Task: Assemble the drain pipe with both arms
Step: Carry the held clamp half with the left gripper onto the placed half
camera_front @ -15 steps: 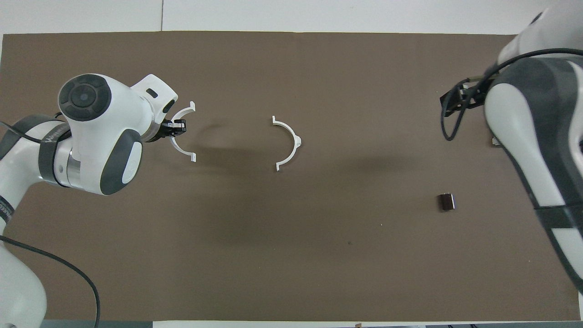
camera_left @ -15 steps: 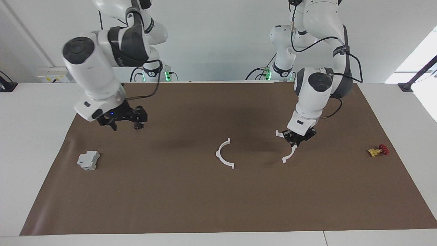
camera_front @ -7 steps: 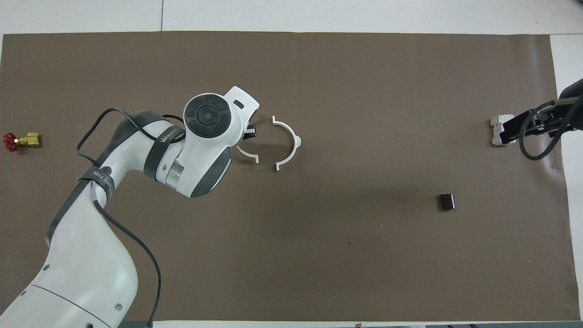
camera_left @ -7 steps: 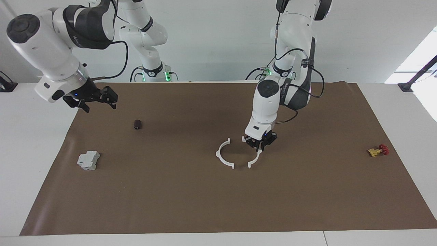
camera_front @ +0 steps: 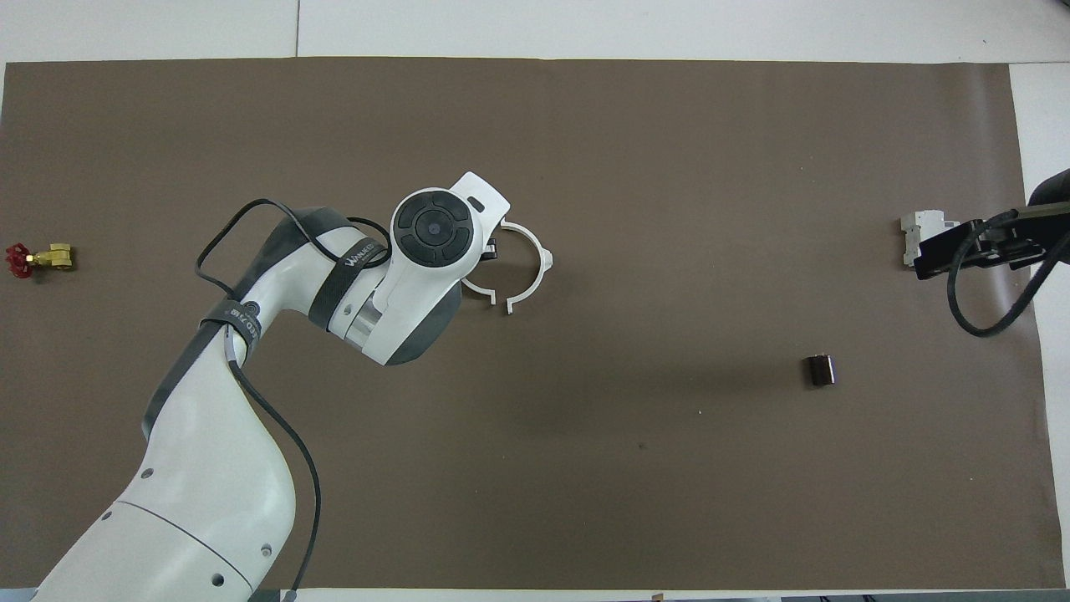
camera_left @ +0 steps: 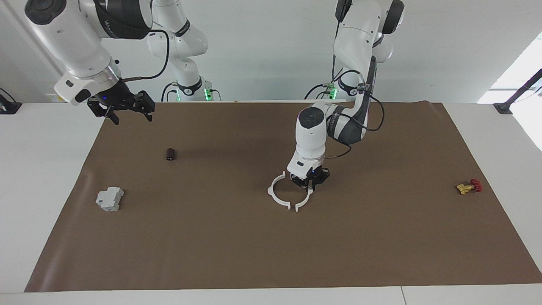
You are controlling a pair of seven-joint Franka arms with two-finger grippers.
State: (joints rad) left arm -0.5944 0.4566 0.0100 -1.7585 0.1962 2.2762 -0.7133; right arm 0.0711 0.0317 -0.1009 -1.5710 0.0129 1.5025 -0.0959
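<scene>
One white half-ring [camera_left: 276,195] of the drain pipe lies flat on the brown mat [camera_left: 237,245] near its middle; it also shows in the overhead view [camera_front: 535,266]. My left gripper [camera_left: 309,183] is shut on the other half-ring [camera_left: 303,203] and holds it low at the mat beside the first, arcs facing each other. The arcs' ends farther from the robots are almost touching. From overhead the wrist covers most of the left gripper [camera_front: 491,248] and of the held arc [camera_front: 478,291]. My right gripper [camera_left: 132,114] is open and empty, raised over the mat's edge at the right arm's end [camera_front: 961,249].
A grey blocky device [camera_left: 109,199] [camera_front: 919,230] and a small dark cylinder [camera_left: 170,153] [camera_front: 819,369] sit toward the right arm's end. A yellow-and-red valve [camera_left: 468,186] [camera_front: 38,257] sits toward the left arm's end.
My left gripper has carried its half-ring across the mat up to the lying half-ring. My right gripper has risen and drawn back toward the robots.
</scene>
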